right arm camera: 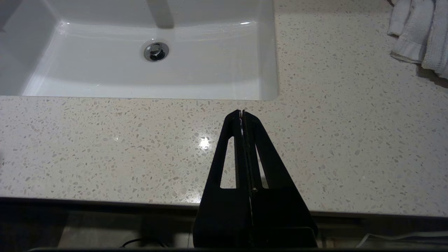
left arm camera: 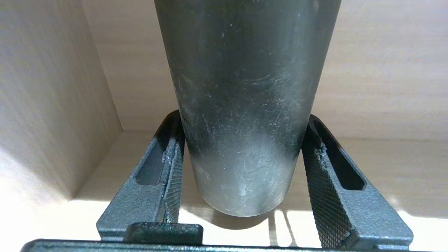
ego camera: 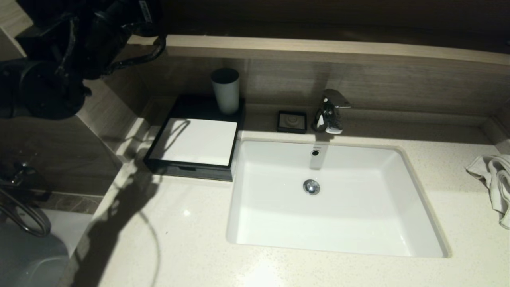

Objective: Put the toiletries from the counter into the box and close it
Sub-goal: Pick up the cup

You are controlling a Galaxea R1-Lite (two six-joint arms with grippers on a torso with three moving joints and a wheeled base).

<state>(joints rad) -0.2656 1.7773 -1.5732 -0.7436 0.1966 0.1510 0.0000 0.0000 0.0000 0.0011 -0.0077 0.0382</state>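
Up left of the basin (ego camera: 334, 199), left gripper (left arm camera: 245, 119) stood half-wide, fingertips against a dark tumbler (left arm camera: 245, 105), not a toiletry. Box (ego camera: 195, 141) sat closed just left of the basin: rigid, likely light, best taken at its drawer front; no toiletries showed. Right gripper (right arm camera: 242, 113) hung closed, empty, before the basin.

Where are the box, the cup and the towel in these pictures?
box (ego camera: 196, 141): head view, on its white top panel.
cup (ego camera: 226, 93): head view, on its side wall, standing at the box's back edge.
towel (ego camera: 496, 179): head view, on its crumpled folds at the counter's right end.
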